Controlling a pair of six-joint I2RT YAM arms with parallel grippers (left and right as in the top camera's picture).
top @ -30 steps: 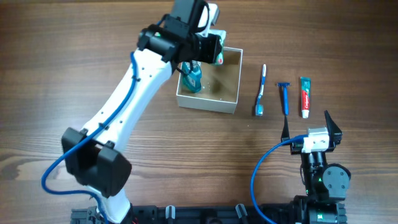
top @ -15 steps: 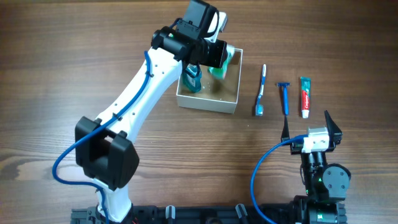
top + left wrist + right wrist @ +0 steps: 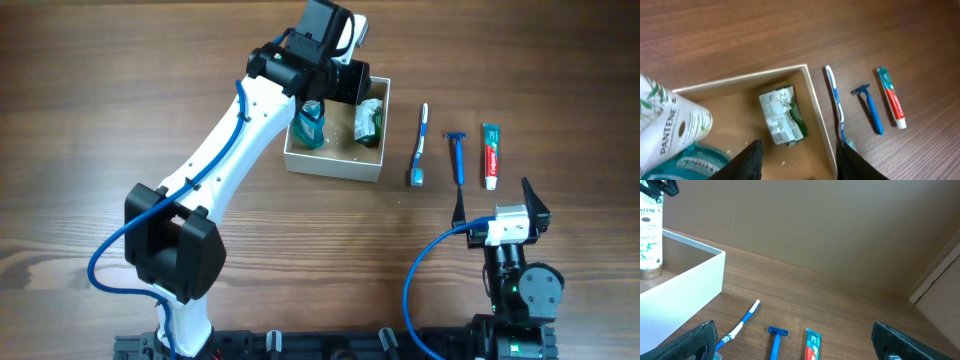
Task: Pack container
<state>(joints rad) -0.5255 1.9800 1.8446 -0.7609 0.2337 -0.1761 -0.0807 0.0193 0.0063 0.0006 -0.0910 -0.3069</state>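
Observation:
The container (image 3: pixel 335 167) is a white-walled square box with a tan inside, seen also in the left wrist view (image 3: pixel 815 105) and the right wrist view (image 3: pixel 685 287). A Pantene bottle (image 3: pixel 311 124) stands in its left part (image 3: pixel 670 125). A crumpled green and white packet (image 3: pixel 369 120) lies in its right part (image 3: pixel 782 121). My left gripper (image 3: pixel 345 85) hovers over the box, open and empty (image 3: pixel 797 162). My right gripper (image 3: pixel 495 200) is open and empty near the table's front (image 3: pixel 800 345).
A blue and white toothbrush (image 3: pixel 420 145), a blue razor (image 3: pixel 457 157) and a toothpaste tube (image 3: pixel 490 155) lie side by side right of the box. They also show in the right wrist view, in front of my right gripper: toothbrush (image 3: pixel 737 325), razor (image 3: pixel 775 342), tube (image 3: pixel 811 345).
My left gripper moved right over the box holding the green packet, then opened. The packet now lies on the box floor. The right arm has not moved.

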